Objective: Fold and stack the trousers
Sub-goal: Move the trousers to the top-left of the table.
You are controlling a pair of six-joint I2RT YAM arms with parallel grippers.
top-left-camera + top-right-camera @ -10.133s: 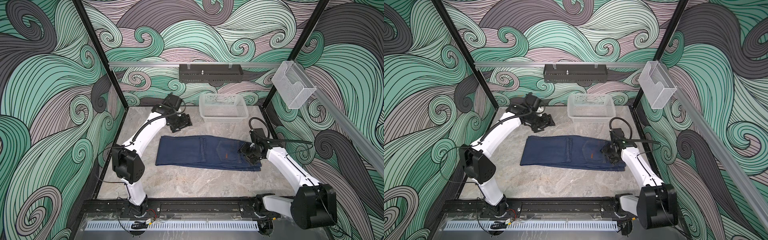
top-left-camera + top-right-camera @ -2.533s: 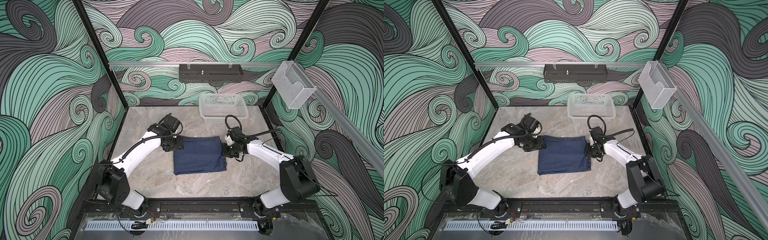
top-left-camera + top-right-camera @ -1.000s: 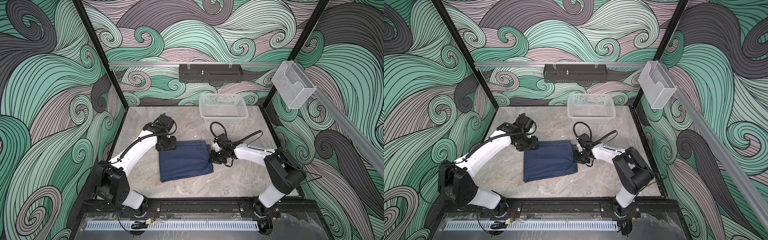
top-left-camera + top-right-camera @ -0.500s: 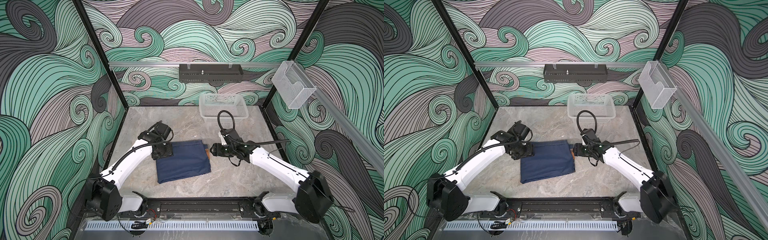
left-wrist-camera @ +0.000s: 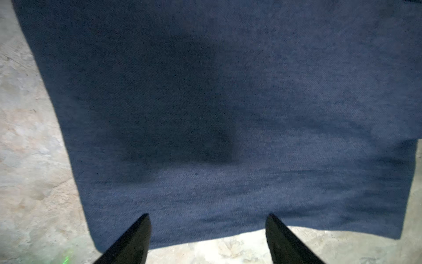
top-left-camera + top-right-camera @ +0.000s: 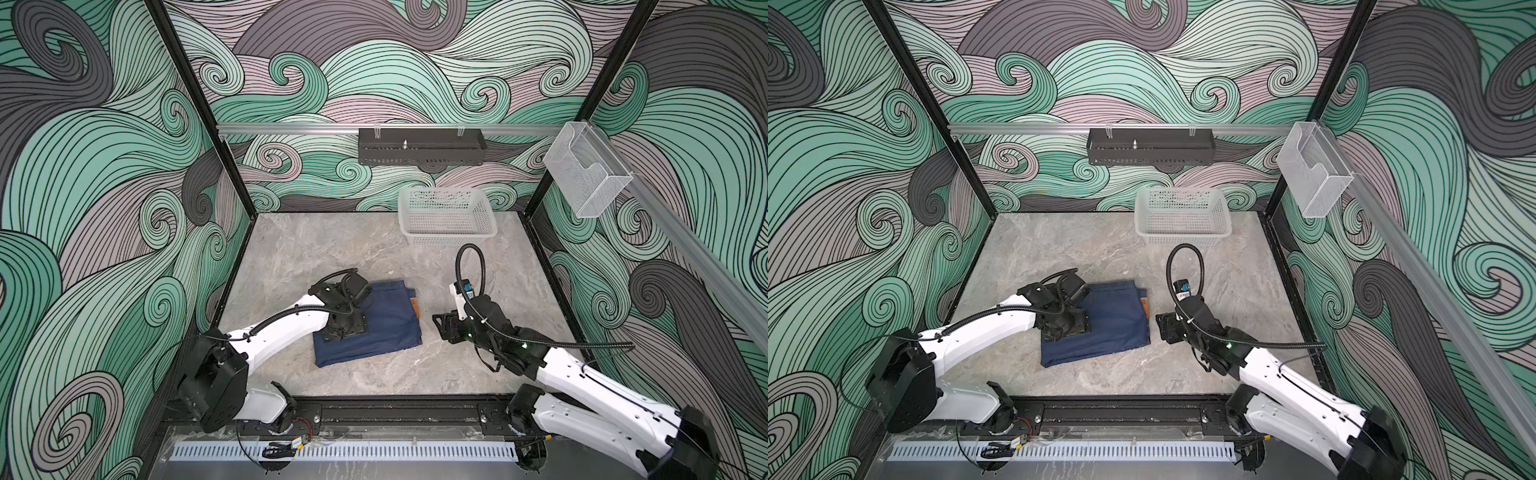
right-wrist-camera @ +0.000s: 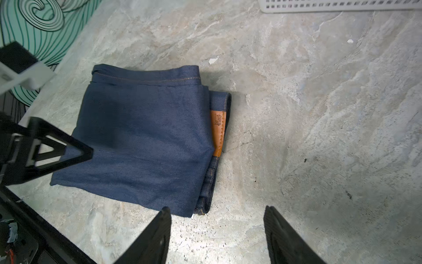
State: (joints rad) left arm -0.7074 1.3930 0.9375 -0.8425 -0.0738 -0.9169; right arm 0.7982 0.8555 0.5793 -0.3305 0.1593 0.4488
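Note:
The trousers (image 6: 380, 326) (image 6: 1115, 318) lie folded into a dark blue denim rectangle on the marble table, left of centre. A brown-orange patch (image 7: 218, 132) shows at their right edge. My left gripper (image 6: 345, 326) (image 6: 1069, 326) hangs over the left part of the fold. In the left wrist view it (image 5: 208, 217) is open, with the trousers (image 5: 228, 102) below and nothing between the fingers. My right gripper (image 6: 442, 328) (image 6: 1165, 326) stands just right of the trousers, apart from them. In the right wrist view it (image 7: 217, 209) is open over bare table beside the trousers (image 7: 146, 137).
A white mesh basket (image 6: 449, 240) (image 6: 1183, 240) stands at the back right of the table, its rim (image 7: 342, 5) seen from the right wrist. A black tray (image 6: 419, 147) hangs on the back wall. A clear holder (image 6: 586, 174) hangs on the right rail.
My right gripper opened, let go of the trousers' right edge and backed off to the right. My left gripper opened wider and moved over the fold's left part. The trousers slid slightly left.

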